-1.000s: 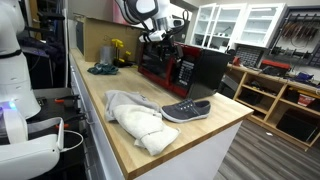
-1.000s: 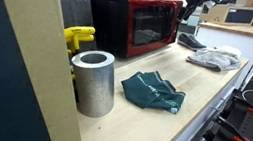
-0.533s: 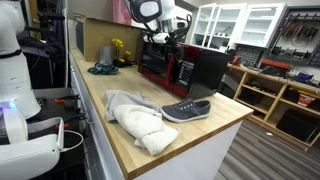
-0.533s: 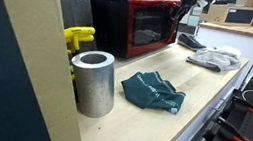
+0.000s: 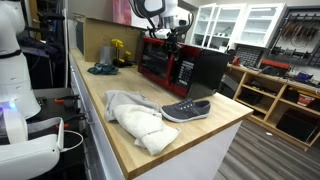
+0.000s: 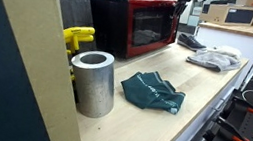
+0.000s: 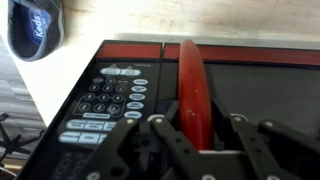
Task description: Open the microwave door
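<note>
The microwave (image 5: 180,68) stands along the back edge of the wooden counter, red-fronted in both exterior views (image 6: 134,23). Its door (image 7: 262,92) is closed, with dark glass and a red vertical handle (image 7: 189,70) beside the button panel (image 7: 108,100). My gripper (image 7: 195,112) reaches the front from above, seen also as the gripper (image 5: 166,38) at the oven's upper front edge. The fingers (image 7: 172,108) are closing on both sides of the handle. In the exterior views the jaws are too small to read.
A grey shoe (image 5: 186,110) and a white cloth (image 5: 135,118) lie on the counter (image 5: 210,128) near its end. A metal cylinder (image 6: 93,81), a green cloth (image 6: 154,92) and a yellow object (image 6: 76,38) sit further along. Shelving (image 5: 285,95) stands beyond.
The jaws are closing in from wide open onto the red handle. The arm has shifted slightly at the microwave's front; the door has not moved.
</note>
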You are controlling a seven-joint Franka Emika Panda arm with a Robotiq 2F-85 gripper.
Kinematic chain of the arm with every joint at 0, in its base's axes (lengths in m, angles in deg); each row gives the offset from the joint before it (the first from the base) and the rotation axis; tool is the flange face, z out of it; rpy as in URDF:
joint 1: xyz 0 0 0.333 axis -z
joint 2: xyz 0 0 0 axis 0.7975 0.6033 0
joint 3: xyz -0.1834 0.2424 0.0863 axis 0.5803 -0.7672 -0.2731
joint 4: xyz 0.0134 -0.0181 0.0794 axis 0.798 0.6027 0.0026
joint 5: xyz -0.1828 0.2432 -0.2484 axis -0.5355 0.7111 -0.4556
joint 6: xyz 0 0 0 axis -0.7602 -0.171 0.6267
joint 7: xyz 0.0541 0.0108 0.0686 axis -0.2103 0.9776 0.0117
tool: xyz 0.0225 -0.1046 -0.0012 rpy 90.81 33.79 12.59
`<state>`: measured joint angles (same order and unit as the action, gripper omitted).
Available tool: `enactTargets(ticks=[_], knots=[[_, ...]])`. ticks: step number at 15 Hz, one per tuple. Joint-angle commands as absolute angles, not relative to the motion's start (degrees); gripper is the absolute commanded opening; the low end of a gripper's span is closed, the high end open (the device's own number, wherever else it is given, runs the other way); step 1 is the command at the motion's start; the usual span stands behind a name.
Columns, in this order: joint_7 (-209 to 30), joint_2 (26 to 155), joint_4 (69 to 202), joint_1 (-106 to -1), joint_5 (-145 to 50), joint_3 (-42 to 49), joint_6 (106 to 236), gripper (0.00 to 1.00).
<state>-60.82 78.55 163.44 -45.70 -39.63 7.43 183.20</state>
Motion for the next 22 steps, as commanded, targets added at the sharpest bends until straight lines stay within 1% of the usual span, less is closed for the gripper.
enactTargets(ticks=[1,2,3,8,9,11,22], knots=[[-63.5,81.8,157.2,-46.2,-40.0,5.8,179.8,0.07],[-64.0,81.9,156.8,-46.3,-40.4,5.7,179.0,0.03],[-64.4,81.8,157.0,-46.3,-40.7,5.7,178.9,0.07],[-65.8,79.8,160.3,-46.6,-43.1,5.5,177.7,0.07],[-63.6,77.4,164.3,-45.7,-42.9,6.1,179.0,0.07],[-63.8,76.7,165.6,-45.7,-43.5,6.2,179.5,0.07],[-64.9,74.6,168.2,-45.5,-46.4,6.9,177.5,0.07]])
